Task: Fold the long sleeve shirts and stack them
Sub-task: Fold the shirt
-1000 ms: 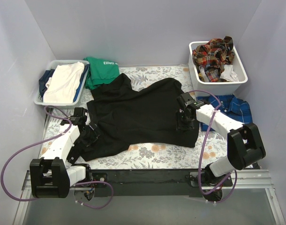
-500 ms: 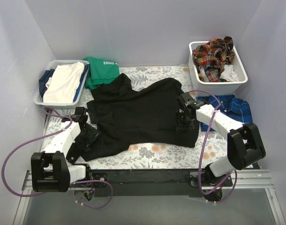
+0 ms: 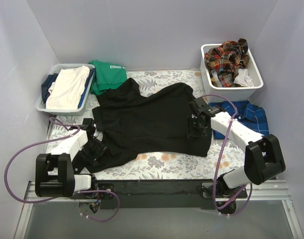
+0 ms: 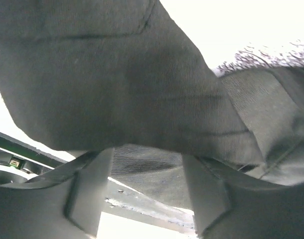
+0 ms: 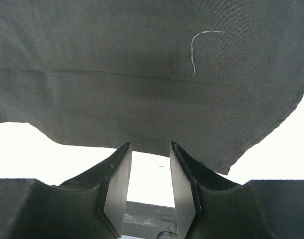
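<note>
Black shirt lies spread across the floral table, with the blue plaid shirt to its right and red-orange plaid shirts in the white bin. The left gripper has its jaws wide apart with black cloth between them. The right gripper has its jaws slightly parted at the shirt's edge.

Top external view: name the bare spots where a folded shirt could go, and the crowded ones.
Free: the floral cloth strip between the black shirt's near hem and the front rail; a smaller far patch between the green top and the white bin. Crowded: the left by the basket, the right by the blue plaid shirt.
</note>
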Tool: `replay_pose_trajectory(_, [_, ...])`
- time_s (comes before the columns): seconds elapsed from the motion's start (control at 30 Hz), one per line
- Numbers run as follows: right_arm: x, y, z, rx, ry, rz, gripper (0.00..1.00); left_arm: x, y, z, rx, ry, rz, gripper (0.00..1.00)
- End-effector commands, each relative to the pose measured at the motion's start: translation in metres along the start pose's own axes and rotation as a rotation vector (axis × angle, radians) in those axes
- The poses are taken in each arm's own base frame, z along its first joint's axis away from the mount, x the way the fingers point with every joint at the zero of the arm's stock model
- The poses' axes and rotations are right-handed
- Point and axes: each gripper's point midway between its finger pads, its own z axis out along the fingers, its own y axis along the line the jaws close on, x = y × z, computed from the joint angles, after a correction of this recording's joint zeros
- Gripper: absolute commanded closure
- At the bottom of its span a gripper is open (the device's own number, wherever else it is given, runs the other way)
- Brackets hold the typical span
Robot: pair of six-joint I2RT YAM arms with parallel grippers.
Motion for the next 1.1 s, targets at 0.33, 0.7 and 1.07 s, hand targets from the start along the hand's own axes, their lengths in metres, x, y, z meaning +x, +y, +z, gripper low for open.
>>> replay_pose_trajectory(0.33, [-0.024,0.016,-0.026,-0.063,-0.108,0.037,0.56,0.013,-0.023,0.025,0.008,0.061,-0.007,0.84])
replay_pose_trajectory(0.7, [0.003,-0.020,-0.022,0.055,0.000,0.095,0.56,-0.037,-0.043,-0.056,0.112,-0.220,0.006,1.00])
replay_pose_trajectory(1.07, [0.086,-0.052,-0.011,0.178,0.329,0.127,0.52,-0.033,-0.028,-0.076,0.139,-0.269,0.013,1.00])
